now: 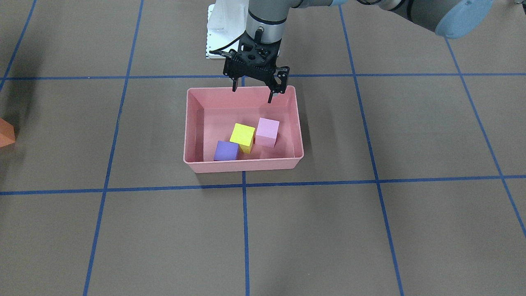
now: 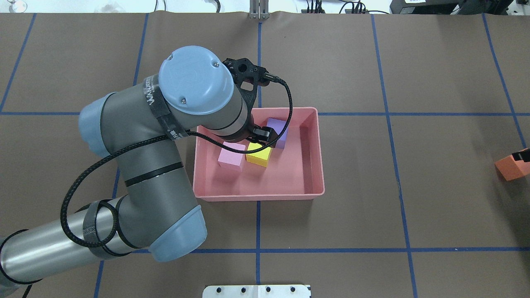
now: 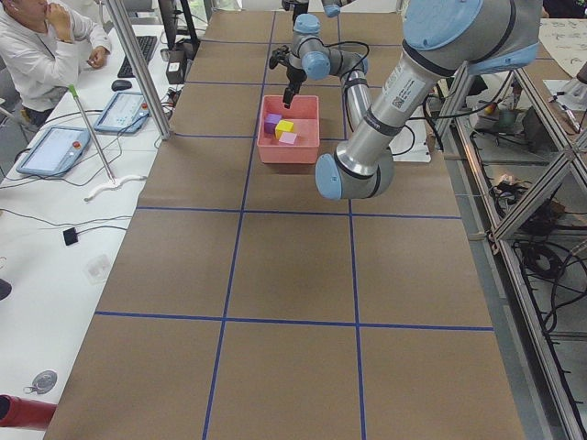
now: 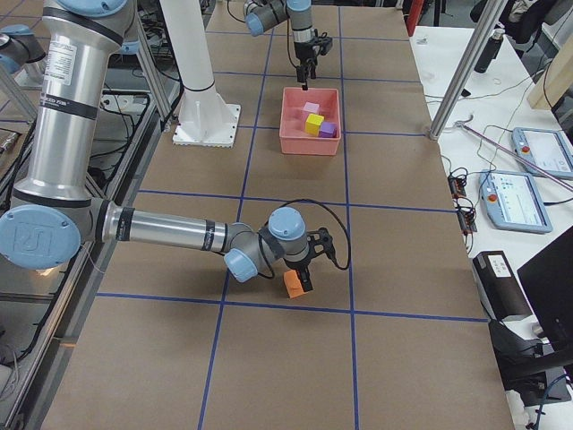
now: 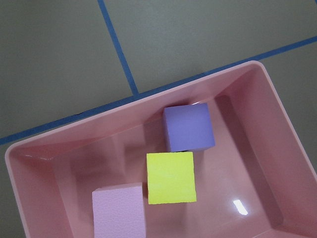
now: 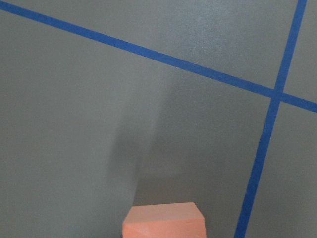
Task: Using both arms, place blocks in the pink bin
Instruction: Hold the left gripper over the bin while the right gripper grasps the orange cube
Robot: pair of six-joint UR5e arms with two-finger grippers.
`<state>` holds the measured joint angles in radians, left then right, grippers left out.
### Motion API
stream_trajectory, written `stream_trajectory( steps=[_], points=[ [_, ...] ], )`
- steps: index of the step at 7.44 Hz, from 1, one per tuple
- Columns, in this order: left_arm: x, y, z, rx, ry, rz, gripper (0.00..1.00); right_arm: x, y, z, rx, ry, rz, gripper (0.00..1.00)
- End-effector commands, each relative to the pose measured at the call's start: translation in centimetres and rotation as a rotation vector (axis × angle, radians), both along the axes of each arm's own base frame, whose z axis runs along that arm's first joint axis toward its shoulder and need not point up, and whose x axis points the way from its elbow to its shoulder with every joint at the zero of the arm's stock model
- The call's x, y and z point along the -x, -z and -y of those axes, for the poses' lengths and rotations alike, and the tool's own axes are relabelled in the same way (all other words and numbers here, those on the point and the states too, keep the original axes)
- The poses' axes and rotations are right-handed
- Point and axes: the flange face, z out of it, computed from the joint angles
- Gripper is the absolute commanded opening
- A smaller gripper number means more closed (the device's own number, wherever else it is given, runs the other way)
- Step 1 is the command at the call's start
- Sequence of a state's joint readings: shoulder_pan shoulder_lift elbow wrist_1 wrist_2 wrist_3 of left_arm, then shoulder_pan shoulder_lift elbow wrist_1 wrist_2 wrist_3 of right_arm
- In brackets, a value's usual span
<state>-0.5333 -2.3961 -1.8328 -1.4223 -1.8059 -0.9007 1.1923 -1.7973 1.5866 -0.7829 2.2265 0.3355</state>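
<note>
- three of the four blocks already lie in the pink bin (image 1: 242,165): the purple block (image 1: 226,151), yellow block (image 1: 242,134) and light pink block (image 1: 267,130), bunched near its middle.
- the left arm's fingers (image 1: 271,95) hang spread wide and empty over the middle of the bin, clear of the blocks.
- the orange block (image 2: 510,167) is well apart from the bin, out on the surface (image 1: 370,230) to the robot's right, with the right arm's fingers (image 4: 307,279) right at it. i cannot tell whether they have closed on it.
- step in hand, i'd say: taking up the last block. next it calls for a firm hold, a lift and a carry to the bin, with the left arm out of the way.
</note>
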Motion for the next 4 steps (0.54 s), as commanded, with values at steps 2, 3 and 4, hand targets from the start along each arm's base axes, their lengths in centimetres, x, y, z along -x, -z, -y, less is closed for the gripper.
stream_trajectory(
  steps=[2,3,4],
  points=[
    [-0.1,-0.1,0.0,0.002,0.0,0.001,1.0,1.3,-2.4,-0.7,-0.016,0.018,-0.028,1.0],
    [-0.1,-0.1,0.0,0.002,0.0,0.001,1.0,1.6,-3.0,-0.8,-0.014,0.021,-0.044,1.0],
    [-0.1,-0.1,0.0,0.002,0.0,0.001,1.0,2.1,-3.1,-0.9,-0.016,0.029,-0.048,1.0]
  ],
)
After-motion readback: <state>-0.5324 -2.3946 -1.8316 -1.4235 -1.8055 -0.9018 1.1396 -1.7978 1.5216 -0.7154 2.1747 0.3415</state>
